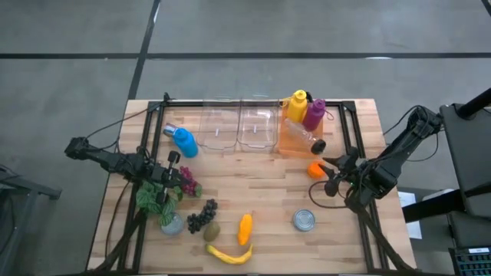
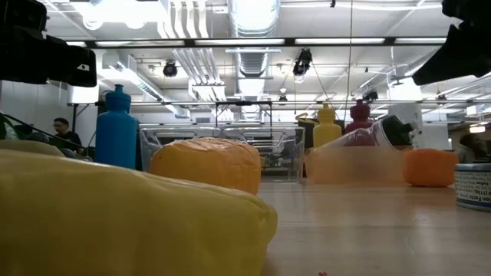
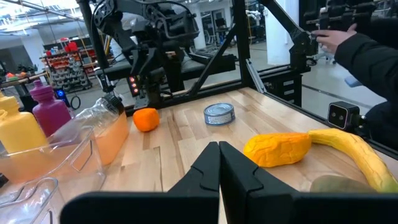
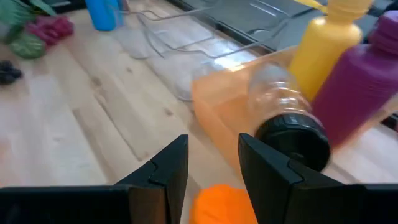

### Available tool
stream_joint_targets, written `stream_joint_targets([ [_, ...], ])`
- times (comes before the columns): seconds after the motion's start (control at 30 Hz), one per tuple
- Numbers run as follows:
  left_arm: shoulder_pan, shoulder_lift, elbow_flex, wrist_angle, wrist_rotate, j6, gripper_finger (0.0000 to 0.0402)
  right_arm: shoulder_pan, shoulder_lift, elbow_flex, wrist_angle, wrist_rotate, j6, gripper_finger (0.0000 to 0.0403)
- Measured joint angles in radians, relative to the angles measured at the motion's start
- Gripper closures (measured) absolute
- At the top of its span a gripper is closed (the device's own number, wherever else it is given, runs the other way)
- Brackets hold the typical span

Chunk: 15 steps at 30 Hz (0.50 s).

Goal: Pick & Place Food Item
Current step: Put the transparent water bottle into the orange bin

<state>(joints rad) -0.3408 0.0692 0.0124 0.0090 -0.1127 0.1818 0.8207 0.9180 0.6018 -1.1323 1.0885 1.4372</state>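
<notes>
The orange [image 1: 314, 169] rests on the table's right half, next to an orange tub [image 1: 295, 142]. My right gripper [image 1: 328, 173] is open right beside the orange. In its wrist view the orange [image 4: 224, 202] shows between and just past the fingers [image 4: 213, 168], untouched as far as I can see. My left gripper [image 1: 175, 165] is shut [image 3: 219, 168] and hovers over the left half, by red grapes [image 1: 188, 182]. A yellow-orange pepper [image 1: 245, 228], a banana [image 1: 230, 254], a kiwi [image 1: 212, 231] and dark grapes [image 1: 201, 215] lie near the front edge.
Two clear bins [image 1: 238, 126] stand at the far side. A clear bottle [image 1: 304, 136] lies across the orange tub, with yellow [image 1: 294, 103] and purple [image 1: 314, 113] bottles behind it. There is a blue bottle [image 1: 182, 140] at far left, a tin can [image 1: 304, 221] at front right and leafy greens [image 1: 157, 195] on the left.
</notes>
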Motion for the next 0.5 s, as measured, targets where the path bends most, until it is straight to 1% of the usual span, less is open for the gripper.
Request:
stream_joint_targets([
  [0.13, 0.000, 0.000, 0.000, 0.000, 0.000, 0.000, 0.0400, 0.007, 0.000, -0.023, -0.047, 0.001, 0.051, 0.0266],
  [0.27, 0.000, 0.000, 0.000, 0.000, 0.000, 0.000, 0.0400, 0.039, 0.000, -0.070, -0.047, 0.019, 0.055, 0.0266],
  [0.43, 0.000, 0.000, 0.000, 0.000, 0.000, 0.000, 0.0400, 0.099, -0.001, -0.130, -0.082, 0.112, 0.104, 0.0266],
  [0.5, 0.000, 0.000, 0.000, 0.000, 0.000, 0.000, 0.0400, 0.132, -0.001, -0.146, -0.124, 0.118, 0.144, 0.0266],
])
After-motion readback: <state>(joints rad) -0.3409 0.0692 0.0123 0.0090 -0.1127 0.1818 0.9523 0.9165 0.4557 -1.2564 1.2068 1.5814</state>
